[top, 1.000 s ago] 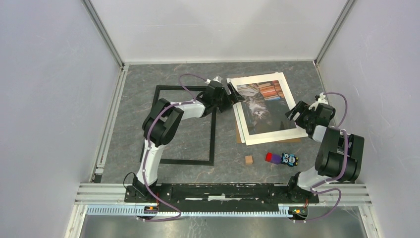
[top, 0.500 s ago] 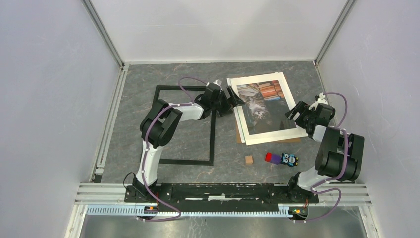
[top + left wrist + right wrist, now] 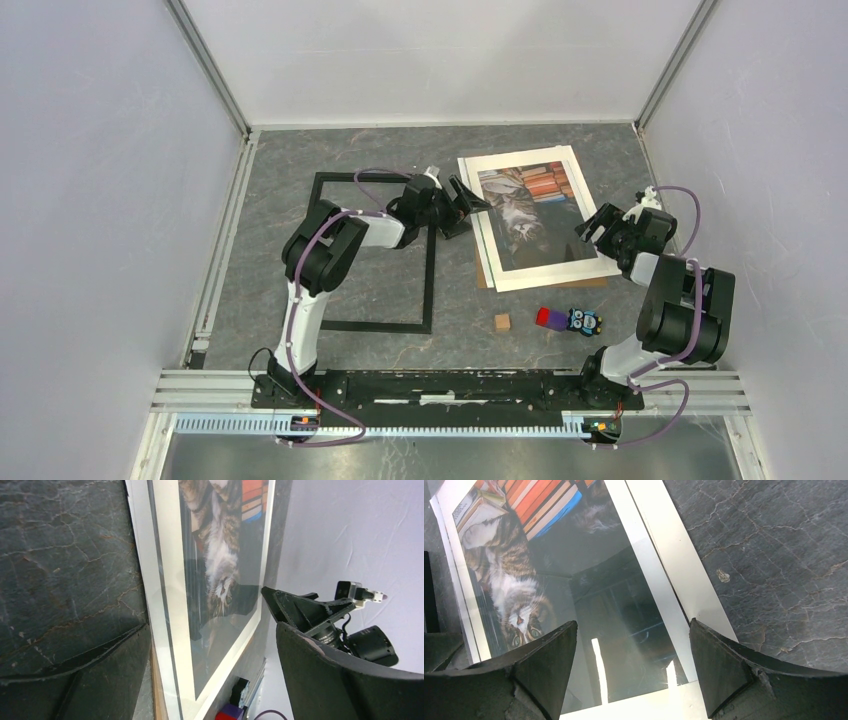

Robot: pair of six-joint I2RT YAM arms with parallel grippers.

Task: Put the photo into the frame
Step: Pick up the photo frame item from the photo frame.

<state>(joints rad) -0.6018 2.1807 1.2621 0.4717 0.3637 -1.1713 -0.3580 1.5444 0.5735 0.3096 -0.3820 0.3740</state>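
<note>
**Flanking the photo with both grippers open**

The photo (image 3: 528, 215), a cat beside stacked books, lies flat on the right half of the table (image 3: 300, 150). It sits inside a white mat (image 3: 545, 272), on a brown board (image 3: 483, 272) that shows along the near-left edge. The frame (image 3: 430, 285) lies flat and just left of it. It holds nothing, and the left arm crosses over its far right corner.

The left gripper (image 3: 468, 210) is at the stack's left edge with its fingers spread wide and nothing between them. In the left wrist view the photo (image 3: 215, 565) runs away between the two fingers (image 3: 75, 680). Whether either finger touches the stack cannot be told.

The right gripper (image 3: 598, 228) is at the photo's right edge, also spread and gripping nothing. Its wrist view looks down on the glossy photo (image 3: 524, 580) and the mat's corner between the fingers (image 3: 724, 665).

Near the stack's front edge, a wooden cube (image 3: 502, 322), a red-and-purple block (image 3: 548, 318) and an owl (image 3: 584, 321) sit in a row.
</note>
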